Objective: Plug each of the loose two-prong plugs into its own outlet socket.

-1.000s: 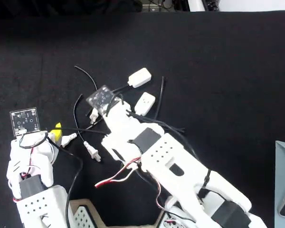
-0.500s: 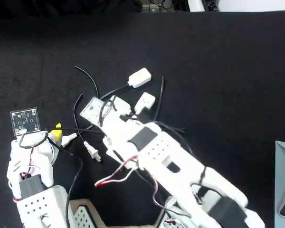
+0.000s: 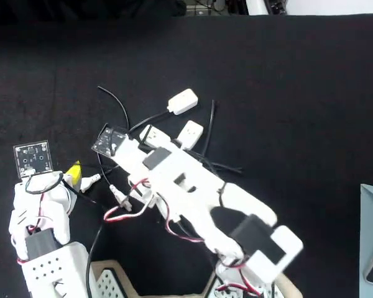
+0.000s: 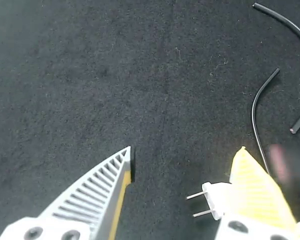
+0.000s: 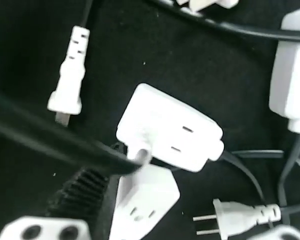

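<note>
Your left gripper (image 4: 185,150) gapes wide, empty, near-left two-prong plug (image 4: 212,200) just beside its yellow finger (image 4: 255,185), likely for pickup | right gripper (image 5: 112,192) hovers over centre outlet socket (image 5: 170,131); grip: empty.

White outlet sockets (image 3: 183,101) clustered together, white two-prong plugs (image 3: 120,197) lying flat, unplugged, just beside them

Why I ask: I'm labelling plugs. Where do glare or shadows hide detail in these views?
Right wrist view: the white plastic outlet block glares, yet its slots read; the white block at the edge washes out. Left wrist view: even light, the white two-prong plug stands clear against the black cloth table. High view: the cloth swallows shadows; black cables barely stand out.
</note>
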Robot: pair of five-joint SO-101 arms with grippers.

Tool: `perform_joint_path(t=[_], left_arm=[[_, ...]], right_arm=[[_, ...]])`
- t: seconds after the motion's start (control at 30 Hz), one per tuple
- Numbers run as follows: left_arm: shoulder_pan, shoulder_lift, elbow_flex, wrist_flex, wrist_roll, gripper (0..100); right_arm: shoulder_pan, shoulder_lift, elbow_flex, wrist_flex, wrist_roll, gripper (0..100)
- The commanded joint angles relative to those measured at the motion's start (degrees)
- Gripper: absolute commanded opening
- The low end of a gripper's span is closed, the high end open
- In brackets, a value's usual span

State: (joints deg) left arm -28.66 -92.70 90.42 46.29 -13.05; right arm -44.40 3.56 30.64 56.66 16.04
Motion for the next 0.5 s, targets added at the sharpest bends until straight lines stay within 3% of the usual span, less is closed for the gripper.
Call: perform_joint_path(t=[0.0,0.23,0.47], left_arm=[[-0.1,-0.5,-0.2,-0.4,0.3,31],[-0.1,-0.5,-0.2,-0.4,0.3,31],[-0.1,-0.5,-0.2,-0.4,0.3,31]], right_arm=[[-0.3,3.6,-5.4,-0.2,0.5,56.0],[-0.2,10.9,-10.2,-0.1,0.5,53.3],[0.6,10.9,-13.5,0.3,0.5,13.7]])
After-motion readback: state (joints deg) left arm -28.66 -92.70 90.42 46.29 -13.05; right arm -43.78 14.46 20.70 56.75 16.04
